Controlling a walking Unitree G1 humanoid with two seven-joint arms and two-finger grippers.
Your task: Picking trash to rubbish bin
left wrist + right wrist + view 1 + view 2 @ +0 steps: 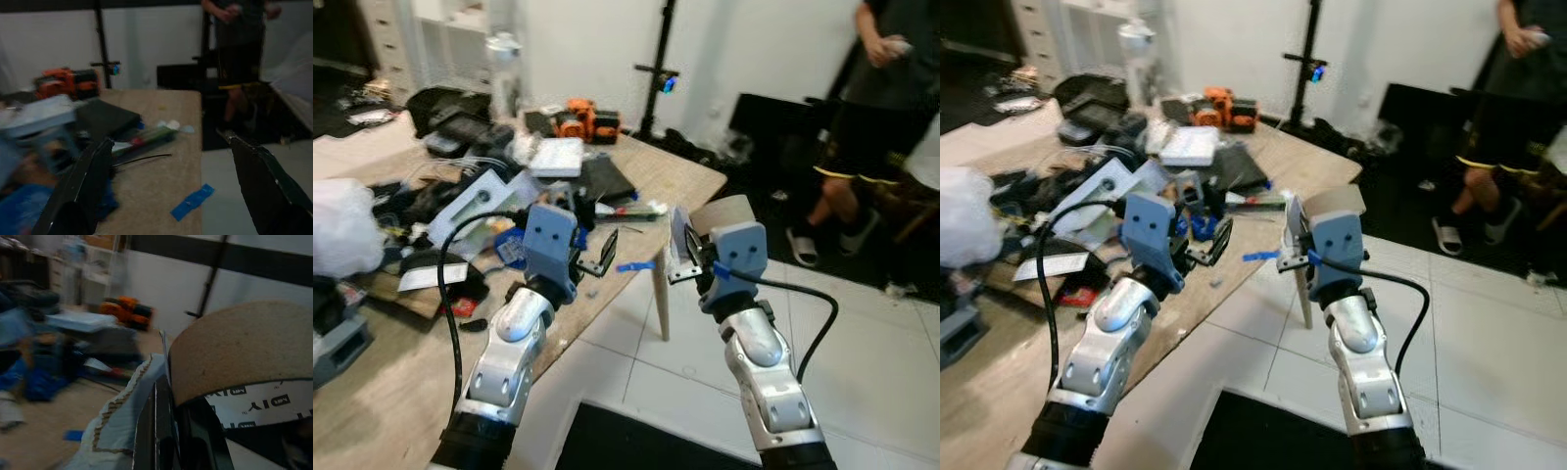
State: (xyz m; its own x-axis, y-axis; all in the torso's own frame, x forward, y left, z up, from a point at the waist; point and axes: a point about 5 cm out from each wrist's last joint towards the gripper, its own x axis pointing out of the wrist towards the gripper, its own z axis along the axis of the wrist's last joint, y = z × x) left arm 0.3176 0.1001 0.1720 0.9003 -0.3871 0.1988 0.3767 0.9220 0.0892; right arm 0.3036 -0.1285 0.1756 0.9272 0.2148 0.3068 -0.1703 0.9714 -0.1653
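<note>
Both silver arms reach forward from the near edge of the head views. Right gripper [690, 257] is raised over the white tiled floor [862, 343], just off the table corner; its fingers are clamped on a brown cardboard tape roll [722, 211] and a flat torn scrap of packaging [120, 428] held against it. The roll's printed inner band shows in the right wrist view. Left gripper [599, 257] hovers over the table [685, 181] edge, fingers [83, 181] spread wide apart, nothing between them.

On the table past the left gripper: a small blue strip [192, 201] near the edge, then a green-and-red pen-like item [146, 139], a black flat case [605, 179], a white box [556, 156], and an orange-and-black tool [584, 119] at the far side. Clutter covers the table's left part.

Farther off, a black stand [656, 73] against the white wall, and a person in dark shorts and sandals [862, 147] at the right.
</note>
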